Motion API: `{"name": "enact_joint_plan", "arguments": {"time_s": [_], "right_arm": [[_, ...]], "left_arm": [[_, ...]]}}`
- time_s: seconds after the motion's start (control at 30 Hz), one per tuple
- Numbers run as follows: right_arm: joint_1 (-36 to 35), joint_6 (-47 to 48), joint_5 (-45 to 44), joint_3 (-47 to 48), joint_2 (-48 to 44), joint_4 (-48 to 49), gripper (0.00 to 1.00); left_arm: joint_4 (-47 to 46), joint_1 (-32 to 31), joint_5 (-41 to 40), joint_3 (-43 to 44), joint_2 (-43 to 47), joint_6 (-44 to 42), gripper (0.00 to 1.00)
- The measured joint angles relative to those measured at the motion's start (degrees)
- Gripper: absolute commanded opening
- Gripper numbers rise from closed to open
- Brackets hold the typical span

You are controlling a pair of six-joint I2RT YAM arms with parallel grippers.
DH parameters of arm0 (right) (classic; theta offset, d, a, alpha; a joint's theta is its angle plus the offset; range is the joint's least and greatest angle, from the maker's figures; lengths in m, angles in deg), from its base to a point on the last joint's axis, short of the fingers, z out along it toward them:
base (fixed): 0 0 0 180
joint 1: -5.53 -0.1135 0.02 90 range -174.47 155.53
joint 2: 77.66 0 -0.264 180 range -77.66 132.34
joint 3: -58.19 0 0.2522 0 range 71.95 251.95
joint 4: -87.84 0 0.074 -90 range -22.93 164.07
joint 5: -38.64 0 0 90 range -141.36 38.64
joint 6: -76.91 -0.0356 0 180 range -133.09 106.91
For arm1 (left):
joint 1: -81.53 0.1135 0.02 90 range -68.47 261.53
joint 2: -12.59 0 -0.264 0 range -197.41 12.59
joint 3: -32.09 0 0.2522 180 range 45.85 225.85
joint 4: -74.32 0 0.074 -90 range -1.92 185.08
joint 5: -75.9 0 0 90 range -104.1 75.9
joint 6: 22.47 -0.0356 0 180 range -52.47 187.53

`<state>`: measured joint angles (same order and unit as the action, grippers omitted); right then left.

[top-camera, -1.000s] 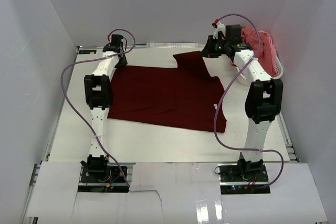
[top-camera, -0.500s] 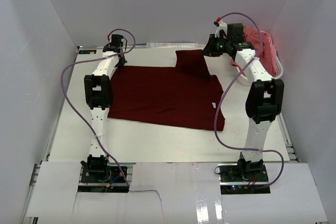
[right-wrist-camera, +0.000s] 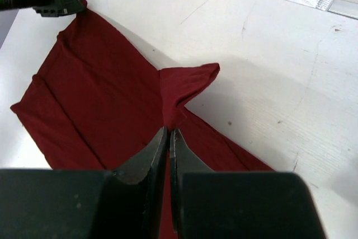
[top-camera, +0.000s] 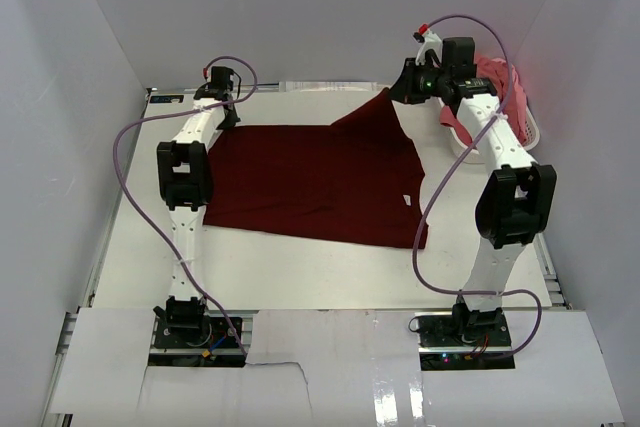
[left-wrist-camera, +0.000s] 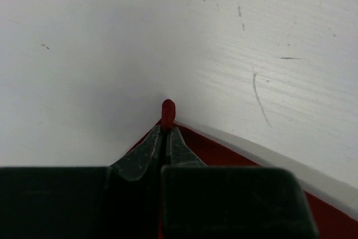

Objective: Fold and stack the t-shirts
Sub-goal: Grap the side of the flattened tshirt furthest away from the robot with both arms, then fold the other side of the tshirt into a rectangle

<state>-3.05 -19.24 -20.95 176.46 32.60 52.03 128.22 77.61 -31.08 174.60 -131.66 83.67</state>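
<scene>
Nearest the two arm bases, a strip of the white table [top-camera: 300,272] lies bare. Just beyond it runs the near hem of the dark maroon t-shirt [top-camera: 320,182], which lies spread mostly flat across the middle of the table between the two arms. A small white tag [top-camera: 406,199] shows on the cloth near its right side. Farther back, at the shirt's far left corner, the left gripper [top-camera: 224,113] sits low against the table. Its wrist view shows the fingers [left-wrist-camera: 146,150] pressed together on the cloth, with a small nub of red fabric poking out past the tips. At the far right, the right gripper [top-camera: 400,93] holds the shirt's other far corner raised off the table, so the cloth rises to a peak at it. In its wrist view the fingers [right-wrist-camera: 150,152] are nearly closed on a pinched fold. A short sleeve [right-wrist-camera: 190,81] sticks out beyond them, and the rest of the shirt trails back toward the left gripper. Farthest back on the right, against the wall, stands the white plastic basket [top-camera: 530,132] with the coral pink t-shirt [top-camera: 497,75] heaped in it, well apart from the maroon one.
</scene>
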Motion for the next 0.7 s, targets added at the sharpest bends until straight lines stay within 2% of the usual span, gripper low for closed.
{"name": "enact_joint_plan", "arguments": {"time_s": [0.7], "right_arm": [[-0.4,1.5,1.3,-17.2,-13.0,-0.4,0.08]], "left_arm": [[-0.6,-0.5,-2.0,-14.1,14.4,1.0,0.00]]}}
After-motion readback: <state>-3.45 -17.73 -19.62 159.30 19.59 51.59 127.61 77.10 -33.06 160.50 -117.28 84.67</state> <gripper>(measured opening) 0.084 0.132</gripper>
